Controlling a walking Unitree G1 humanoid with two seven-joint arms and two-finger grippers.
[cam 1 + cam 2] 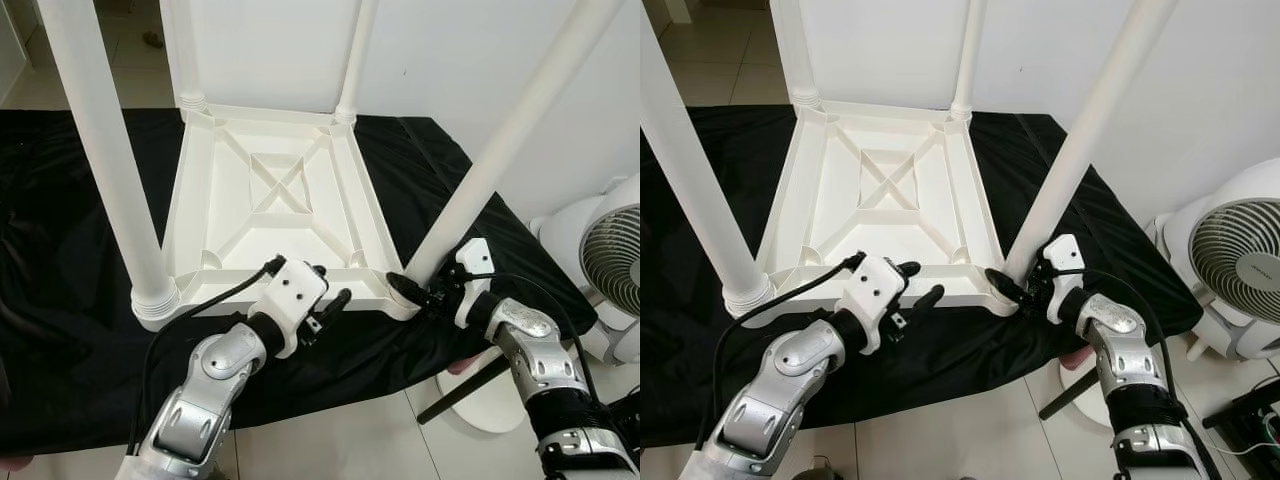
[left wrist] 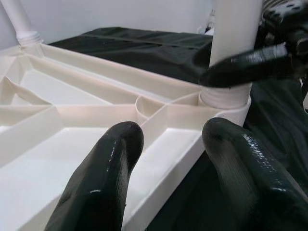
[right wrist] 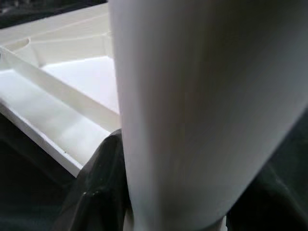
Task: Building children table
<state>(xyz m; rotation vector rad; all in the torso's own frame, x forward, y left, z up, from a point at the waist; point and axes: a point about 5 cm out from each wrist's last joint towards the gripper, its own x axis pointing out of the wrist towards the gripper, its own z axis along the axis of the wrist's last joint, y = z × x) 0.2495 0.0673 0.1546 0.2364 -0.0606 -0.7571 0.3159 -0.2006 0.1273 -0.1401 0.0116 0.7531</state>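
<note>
A white plastic children's table (image 1: 270,200) lies upside down on a black cloth, its legs pointing up. My right gripper (image 1: 412,288) is shut around the base of the near-right leg (image 1: 500,150), right at its socket in the corner. In the right wrist view the leg (image 3: 202,110) stands between the dark fingers (image 3: 101,183). My left gripper (image 1: 330,288) hovers open just over the table's front rim, a little left of that corner. The left wrist view looks between its two fingers (image 2: 103,178) at the ribbed underside and the held leg (image 2: 233,38).
The black cloth (image 1: 60,300) covers a low surface whose front edge runs just under my arms. The near-left leg (image 1: 110,150) rises at the left, two more at the back. A white fan (image 1: 615,250) stands on the tiled floor to the right, near a white round base (image 1: 480,400).
</note>
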